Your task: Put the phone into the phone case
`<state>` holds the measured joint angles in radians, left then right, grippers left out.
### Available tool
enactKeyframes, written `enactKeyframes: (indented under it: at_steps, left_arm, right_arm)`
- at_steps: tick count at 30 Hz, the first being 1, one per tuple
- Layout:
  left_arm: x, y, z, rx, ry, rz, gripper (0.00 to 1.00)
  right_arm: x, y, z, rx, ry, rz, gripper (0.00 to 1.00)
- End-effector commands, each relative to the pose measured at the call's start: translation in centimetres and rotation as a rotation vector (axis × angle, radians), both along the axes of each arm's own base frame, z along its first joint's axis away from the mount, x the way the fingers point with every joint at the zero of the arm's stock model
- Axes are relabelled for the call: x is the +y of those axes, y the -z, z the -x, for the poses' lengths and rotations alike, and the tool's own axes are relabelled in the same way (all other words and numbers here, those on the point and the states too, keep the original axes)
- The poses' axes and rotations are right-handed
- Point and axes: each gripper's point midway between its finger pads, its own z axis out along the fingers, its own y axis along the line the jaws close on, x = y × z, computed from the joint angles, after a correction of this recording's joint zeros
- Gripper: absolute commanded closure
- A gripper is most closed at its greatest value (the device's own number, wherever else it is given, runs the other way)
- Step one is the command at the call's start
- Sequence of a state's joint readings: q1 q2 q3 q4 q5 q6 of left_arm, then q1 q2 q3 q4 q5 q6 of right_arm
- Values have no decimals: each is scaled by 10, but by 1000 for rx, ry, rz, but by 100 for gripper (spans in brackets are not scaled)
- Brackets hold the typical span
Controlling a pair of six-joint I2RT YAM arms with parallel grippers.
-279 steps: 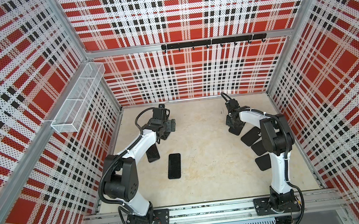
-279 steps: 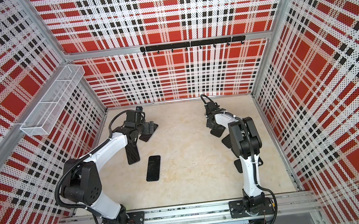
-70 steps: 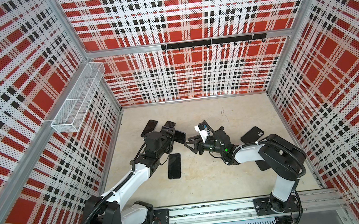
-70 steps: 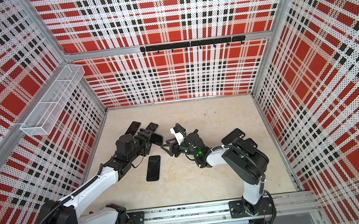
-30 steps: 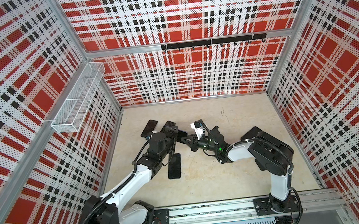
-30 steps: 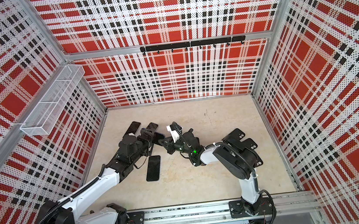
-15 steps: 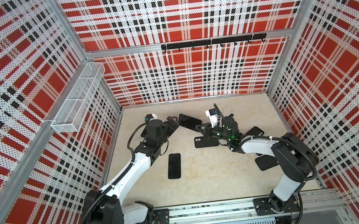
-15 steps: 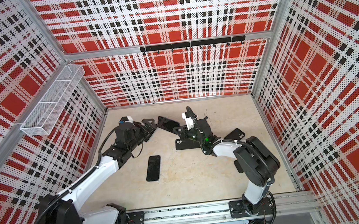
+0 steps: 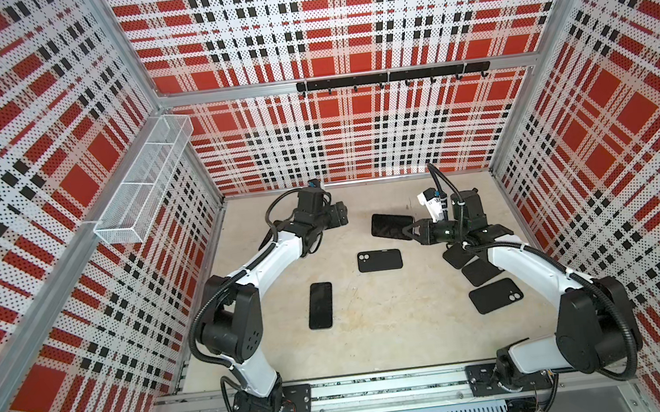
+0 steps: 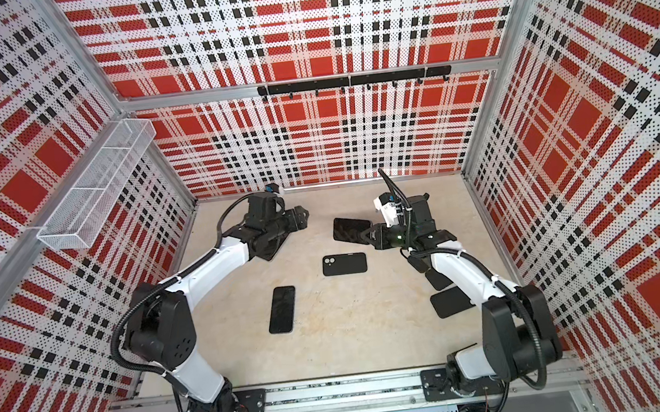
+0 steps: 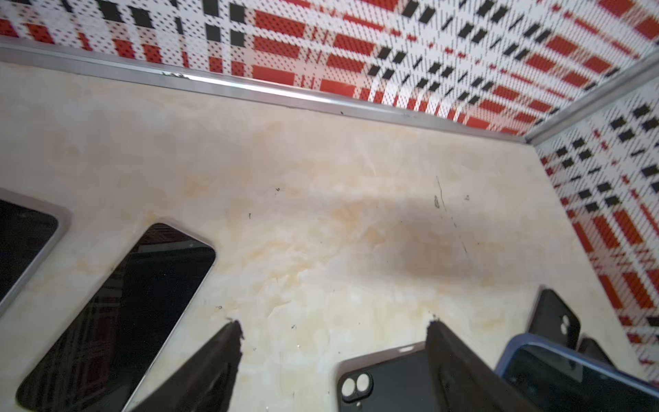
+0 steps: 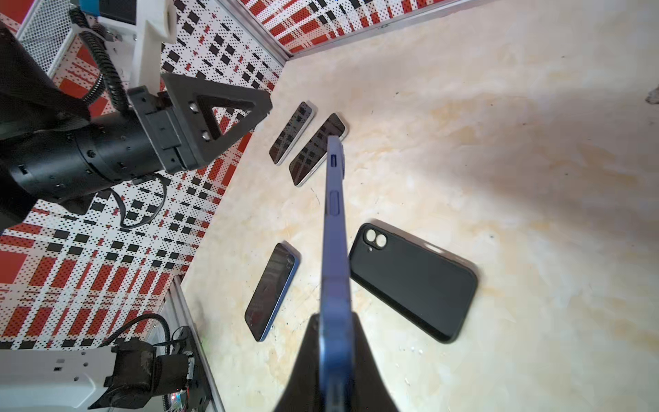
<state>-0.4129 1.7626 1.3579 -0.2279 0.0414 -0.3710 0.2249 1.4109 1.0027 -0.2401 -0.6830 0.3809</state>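
right gripper (image 12: 335, 323): is being clenched on one short end of the blue phone (image 12: 334, 232), with one finger being pressed on each flat face.
phone: is being held off the table (image 9: 396, 334). Its thin blue edge is being turned to the right wrist camera, and its dark screen is being shown upward in both top views (image 10: 349, 230). The far end is being left free, pointing toward the left arm's side.
phone position: is being kept between the back wall and the phone case (image 9: 380, 260). It is near the case but not touching it, and not yet seated in it.
phone case: black, is being left flat on the table in the middle of the floor. Its camera-cutout end is being pointed to the left side.
left gripper (image 11: 333, 324): released, with the jaws being held wide apart over bare table and nothing being gripped. In the left wrist view, the cutout corner of the case is being seen just beside one finger.
second phone (image 9: 320, 305): is being left flat, screen up, nearer the front rail. It is near the case but apart from it.
two phones (image 12: 317, 157): are being left side by side near the left wall.
spare cases (image 9: 495, 296): black, are being left side by side in a row beneath the right arm.
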Motion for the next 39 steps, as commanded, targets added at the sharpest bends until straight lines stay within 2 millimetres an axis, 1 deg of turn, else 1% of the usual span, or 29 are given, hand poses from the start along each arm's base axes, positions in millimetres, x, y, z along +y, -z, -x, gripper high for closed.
enactKeyframes:
  at_steps: [1, 4, 7, 9, 11, 15, 18, 19, 21, 23, 25, 27, 30, 33, 35, 39]
  left_arm:
    - [-15, 37, 15, 118, 126, -72, 20]
    - [-28, 69, 32, 209, 194, -52, 22]
    - [-33, 91, 46, 275, 250, -78, 23]
    - [-36, 100, 54, 315, 276, -92, 25]
    - [-39, 105, 61, 343, 294, -89, 25]
    - [-45, 115, 77, 386, 329, -41, 29]
    - [-48, 123, 81, 412, 348, -28, 31]
    - [-48, 126, 83, 425, 352, -28, 31]
    - [-41, 129, 84, 436, 334, -55, 31]
    - [-36, 131, 87, 432, 318, -38, 32]
    - [-37, 134, 93, 443, 322, -1, 34]
    - [-42, 137, 97, 460, 345, 29, 35]
    - [-48, 139, 100, 487, 371, 90, 36]
    - [-52, 136, 99, 488, 376, 138, 38]
    - [-52, 137, 99, 489, 369, 146, 40]
    - [-49, 146, 99, 506, 350, 136, 43]
  right_arm:
    - [-11, 26, 30, 208, -91, 20, 93]
    - [-10, 32, 33, 285, -151, -37, 92]
    - [-6, 37, 28, 333, -194, -51, 92]
    - [-5, 46, 22, 368, -208, -34, 93]
    - [-5, 52, 18, 396, -219, -26, 94]
    - [1, 60, 6, 423, -233, -52, 92]
    - [2, 70, 1, 458, -237, -47, 91]
    - [2, 73, -1, 465, -238, -45, 91]
    - [2, 78, -4, 477, -235, -39, 91]
    - [3, 81, -6, 487, -230, -42, 91]
    - [4, 86, -10, 497, -224, -41, 92]
    - [5, 91, -13, 509, -222, -42, 92]
    - [9, 92, -17, 513, -224, -61, 92]
    - [12, 97, -19, 523, -227, -65, 92]
    - [15, 101, -19, 537, -233, -64, 92]
    - [15, 113, -20, 585, -206, -50, 92]
